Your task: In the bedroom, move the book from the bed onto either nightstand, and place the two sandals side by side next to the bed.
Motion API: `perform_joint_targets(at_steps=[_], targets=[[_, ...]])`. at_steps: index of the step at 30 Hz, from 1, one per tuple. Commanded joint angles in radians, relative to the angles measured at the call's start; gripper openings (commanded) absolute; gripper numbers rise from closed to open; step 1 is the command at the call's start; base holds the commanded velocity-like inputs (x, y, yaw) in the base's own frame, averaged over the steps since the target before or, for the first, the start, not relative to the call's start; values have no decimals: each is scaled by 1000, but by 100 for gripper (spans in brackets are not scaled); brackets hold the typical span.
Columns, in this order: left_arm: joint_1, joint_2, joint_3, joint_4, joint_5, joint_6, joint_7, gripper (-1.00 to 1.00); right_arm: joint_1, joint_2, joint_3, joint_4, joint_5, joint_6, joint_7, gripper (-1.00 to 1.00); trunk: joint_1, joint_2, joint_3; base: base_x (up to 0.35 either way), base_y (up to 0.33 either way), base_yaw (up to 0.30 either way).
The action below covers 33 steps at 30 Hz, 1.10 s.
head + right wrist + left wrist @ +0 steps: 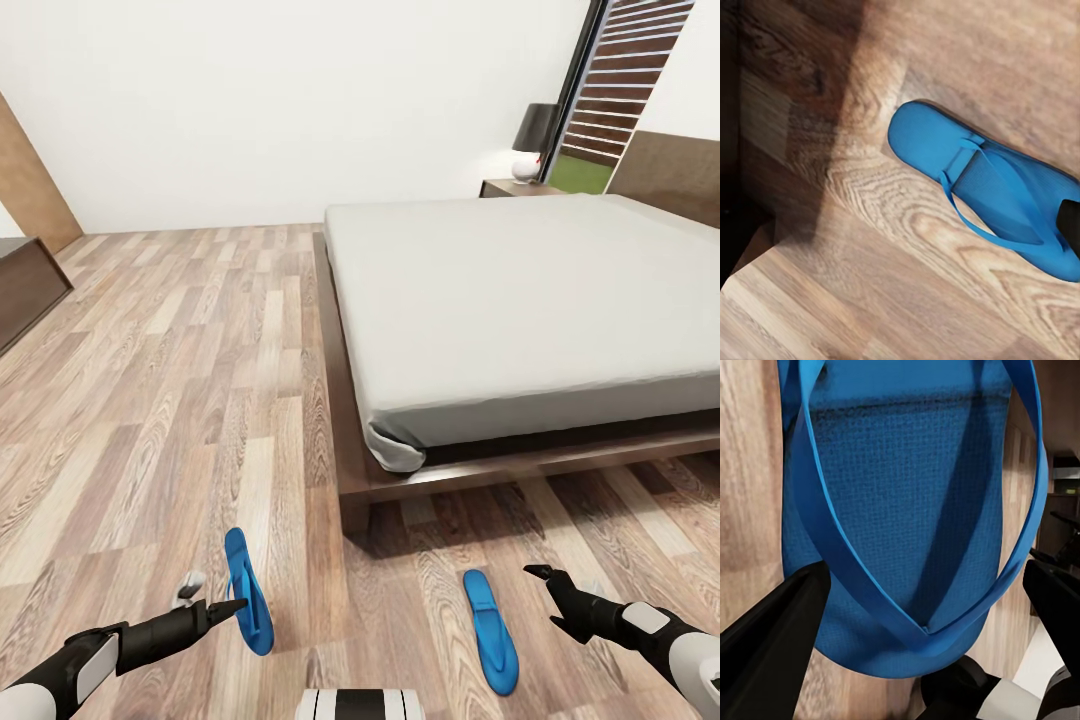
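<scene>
While both sandals (250,590) (490,630) show from the head, the left claw's (922,592) wrist view shows spread fingers flanking one.

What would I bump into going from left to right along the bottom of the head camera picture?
Left pincer → first blue sandal → second blue sandal → right pincer.

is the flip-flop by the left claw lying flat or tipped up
Tipped up. The left flip-flop stands on its edge at the left claw, while the other flip-flop lies flat on the floor.
</scene>
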<state>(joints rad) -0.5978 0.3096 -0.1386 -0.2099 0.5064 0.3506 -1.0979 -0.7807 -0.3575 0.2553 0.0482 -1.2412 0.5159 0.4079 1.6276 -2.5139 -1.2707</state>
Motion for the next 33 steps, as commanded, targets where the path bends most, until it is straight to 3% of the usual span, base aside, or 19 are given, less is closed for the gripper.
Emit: perform_joint_targets(at_steps=[1,22,33], targets=[[0,1,-7,0,11,10,-2,-100,-2,0,9,4,-6,3,8,100,0,0,-1,0,0,0],[0,-1,-8,0,12,10,4,-100,-2,0,8,4,-7,3,6,100,0,0,-1,0,0,0],[0,-21,-9,0,8,14,9,-100,-2,0,6,4,-6,6,8,100,0,0,-1,0,0,0]])
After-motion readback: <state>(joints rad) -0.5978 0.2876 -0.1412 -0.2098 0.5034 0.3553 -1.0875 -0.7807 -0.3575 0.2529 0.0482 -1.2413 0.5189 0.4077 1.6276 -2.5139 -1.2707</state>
